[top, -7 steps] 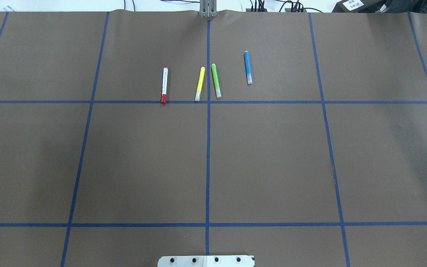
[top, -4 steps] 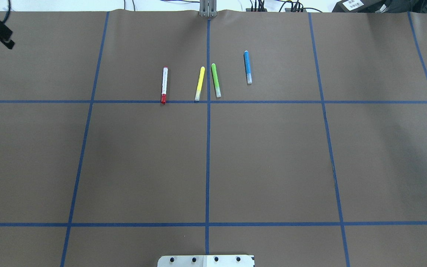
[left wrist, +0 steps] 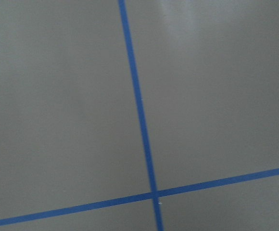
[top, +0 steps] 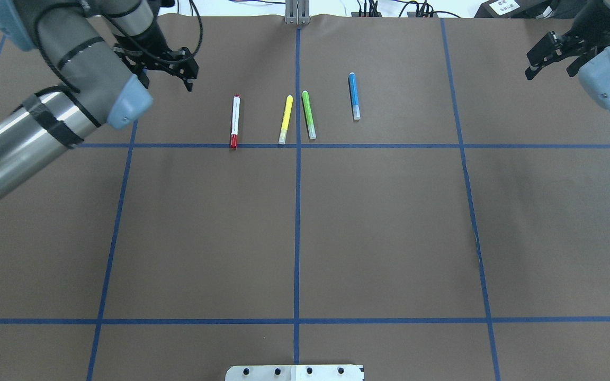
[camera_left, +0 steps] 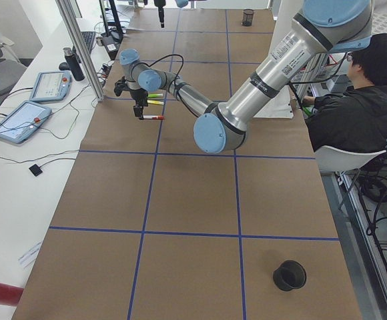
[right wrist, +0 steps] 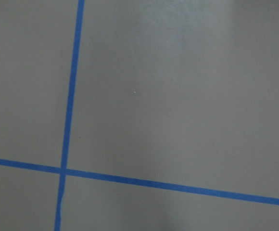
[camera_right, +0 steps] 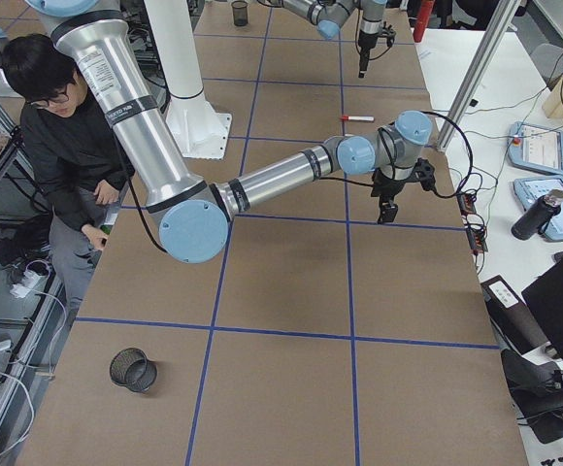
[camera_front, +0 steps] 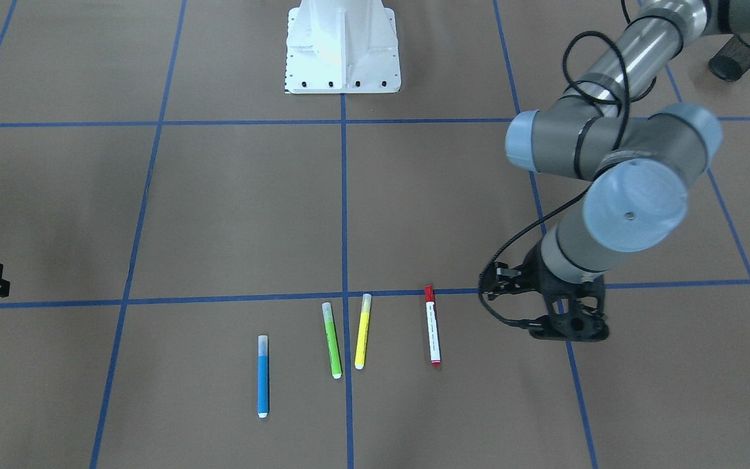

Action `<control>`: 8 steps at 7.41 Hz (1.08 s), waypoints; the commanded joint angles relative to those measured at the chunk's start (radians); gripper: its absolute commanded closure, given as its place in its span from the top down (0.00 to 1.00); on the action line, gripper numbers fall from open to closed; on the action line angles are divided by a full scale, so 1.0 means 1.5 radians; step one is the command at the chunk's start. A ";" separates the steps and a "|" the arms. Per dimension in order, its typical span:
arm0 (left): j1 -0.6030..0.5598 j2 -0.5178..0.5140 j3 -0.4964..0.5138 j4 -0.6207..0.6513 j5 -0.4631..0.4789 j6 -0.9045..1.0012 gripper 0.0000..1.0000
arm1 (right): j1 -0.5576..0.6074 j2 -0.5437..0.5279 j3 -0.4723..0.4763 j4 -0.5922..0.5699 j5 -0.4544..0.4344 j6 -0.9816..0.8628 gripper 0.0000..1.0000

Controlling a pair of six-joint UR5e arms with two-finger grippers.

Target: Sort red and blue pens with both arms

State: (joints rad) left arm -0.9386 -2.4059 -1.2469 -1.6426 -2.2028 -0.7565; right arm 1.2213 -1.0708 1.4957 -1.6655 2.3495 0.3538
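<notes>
The red pen, white-barrelled with a red cap, lies on the brown table left of the centre line; it also shows in the front view as the red pen. The blue pen lies right of the centre line, and the blue pen shows in the front view too. My left gripper hangs open and empty, a short way left of the red pen. Far to the right of the blue pen, my right gripper is open and empty. Both wrist views show only table and tape.
A yellow marker and a green marker lie side by side between the two pens. A black mesh cup stands at the table's left end. A person sits behind the robot. The robot's base is mid-table.
Both arms have swung inward over the table: the left gripper from the far left edge toward the red pen, the right gripper in from the right edge. No pen has moved.
</notes>
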 commanded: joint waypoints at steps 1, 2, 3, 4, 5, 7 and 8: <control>0.051 -0.074 0.105 -0.063 0.050 -0.064 0.98 | -0.064 0.058 -0.023 0.006 -0.028 0.100 1.00; 0.062 -0.086 0.122 -0.065 0.059 -0.069 0.96 | -0.085 0.085 -0.043 0.007 -0.050 0.123 1.00; 0.079 -0.087 0.144 -0.102 0.077 -0.089 0.93 | -0.089 0.089 -0.049 0.014 -0.055 0.127 1.00; 0.104 -0.087 0.170 -0.141 0.106 -0.116 0.90 | -0.089 0.089 -0.054 0.026 -0.055 0.130 1.00; 0.113 -0.087 0.180 -0.146 0.121 -0.117 0.90 | -0.089 0.091 -0.062 0.038 -0.055 0.134 1.00; 0.119 -0.087 0.193 -0.149 0.121 -0.117 0.82 | -0.092 0.093 -0.063 0.054 -0.055 0.161 1.00; 0.126 -0.086 0.194 -0.147 0.121 -0.117 0.76 | -0.093 0.092 -0.064 0.057 -0.055 0.162 1.00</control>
State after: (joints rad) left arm -0.7607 -2.5354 -0.9624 -1.8634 -2.0236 -0.9318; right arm 1.0844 -0.9323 1.4012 -1.5919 2.2673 0.5865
